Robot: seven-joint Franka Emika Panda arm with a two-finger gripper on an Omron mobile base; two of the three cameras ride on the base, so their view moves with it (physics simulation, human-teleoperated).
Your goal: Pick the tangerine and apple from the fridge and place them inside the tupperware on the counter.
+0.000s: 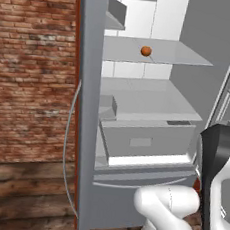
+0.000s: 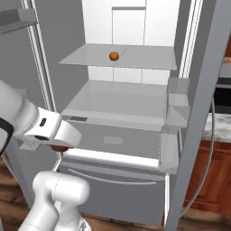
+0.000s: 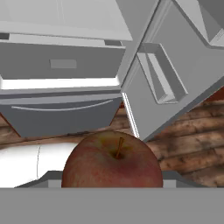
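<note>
The claw (image 2: 57, 147) is clenched around the apple (image 3: 112, 159), low in front of the open fridge (image 2: 131, 90), outside its lower drawer; in the hand view the fruit sits stem-up between the fingertips. The tangerine (image 1: 146, 51) rests mid-shelf, near the front edge of the upper shelf. Judging by this, the carry to the tupperware is the step in hand: it looks wise to draw the arm back level, clear of the door bins (image 3: 159, 72), keep the squeeze steady and swing slowly. No brand, label or writing can be read anywhere
</note>
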